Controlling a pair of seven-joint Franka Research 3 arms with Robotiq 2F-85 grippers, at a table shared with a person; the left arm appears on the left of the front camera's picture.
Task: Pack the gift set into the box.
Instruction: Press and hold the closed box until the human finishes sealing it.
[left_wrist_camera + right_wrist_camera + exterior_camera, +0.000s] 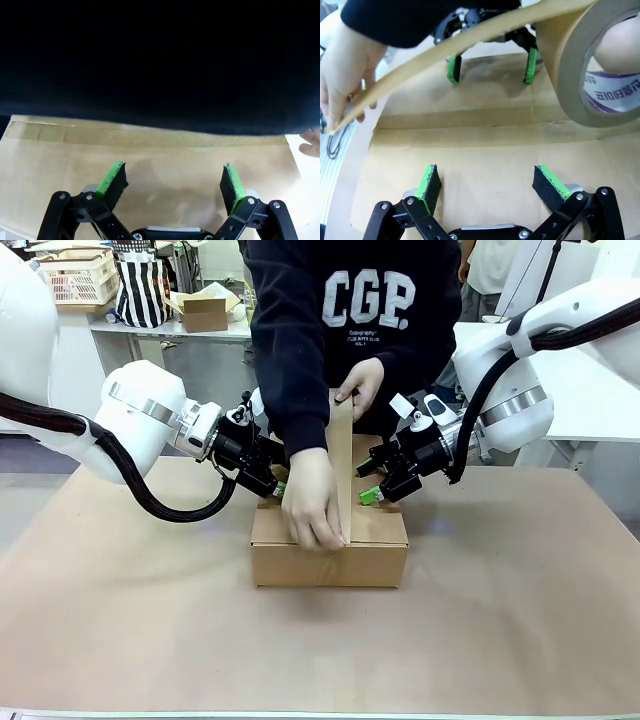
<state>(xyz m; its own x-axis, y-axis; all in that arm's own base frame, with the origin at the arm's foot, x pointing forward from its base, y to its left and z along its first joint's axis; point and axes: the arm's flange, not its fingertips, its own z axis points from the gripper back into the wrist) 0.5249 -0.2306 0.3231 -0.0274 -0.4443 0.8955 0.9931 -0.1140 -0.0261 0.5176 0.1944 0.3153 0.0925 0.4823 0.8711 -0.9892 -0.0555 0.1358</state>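
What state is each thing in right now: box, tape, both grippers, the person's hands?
box: flaps closed, upright on the table, seam being taped.
tape strip: pulled taut over the box top.
tape roll: held in one hand, partly unrolled.
left gripper: open, pads on the box's left flap.
right gripper: open, pads on the right flap.
person's hands: one pinches the tape end, the other holds the roll.

Even, soft overhead light across the table (520, 620), with faint shadows beneath the box (330, 555). Front view sharp. Upper half of left wrist view nearly black, blocked by a dark sleeve (160, 60). Tape roll (600, 65) close, blurred and bowed by wide-angle distortion.
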